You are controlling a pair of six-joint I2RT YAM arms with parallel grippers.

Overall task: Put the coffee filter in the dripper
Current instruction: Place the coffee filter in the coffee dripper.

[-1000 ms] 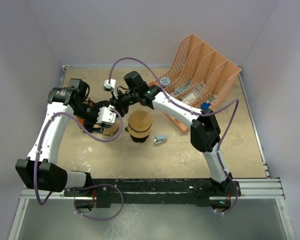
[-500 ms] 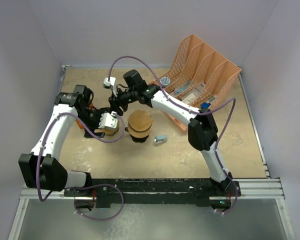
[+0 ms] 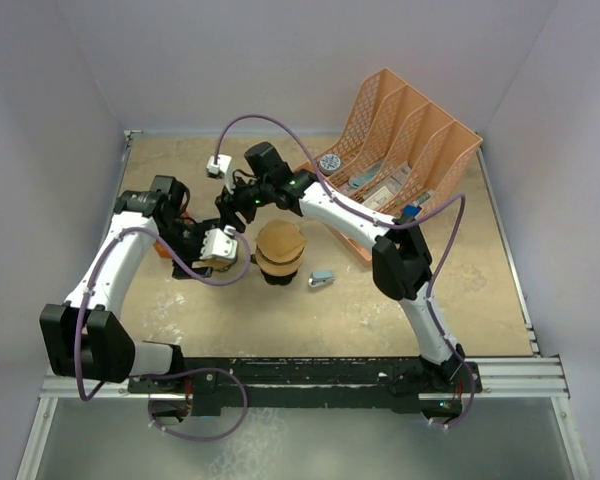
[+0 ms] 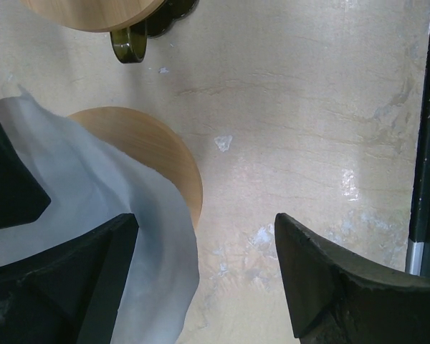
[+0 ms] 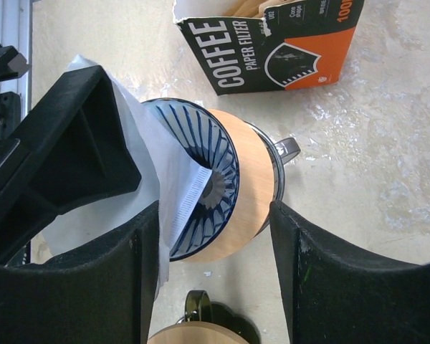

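Observation:
The white coffee filter (image 5: 158, 179) sits partly in the blue-ribbed dripper (image 5: 215, 186), which has a wooden collar, with one edge tucked toward its centre. In the left wrist view the filter (image 4: 79, 208) drapes over the dripper's collar (image 4: 165, 158) and lies against my left gripper's left finger (image 4: 57, 287). My left gripper (image 4: 206, 222) is open right at the dripper; it also shows in the top view (image 3: 212, 250). My right gripper (image 5: 213, 208) is open, straddling the dripper from the far side, and shows in the top view (image 3: 228, 210) too.
A second wooden-collared dripper on a dark glass server (image 3: 280, 250) stands just right of the first. The coffee filter box (image 5: 272, 43) lies left of the dripper. A small blue-grey object (image 3: 322, 278) lies further right. An orange file rack (image 3: 405, 150) stands at the back right.
My left gripper has moved lower over the dripper. My right gripper has shifted a little left toward it.

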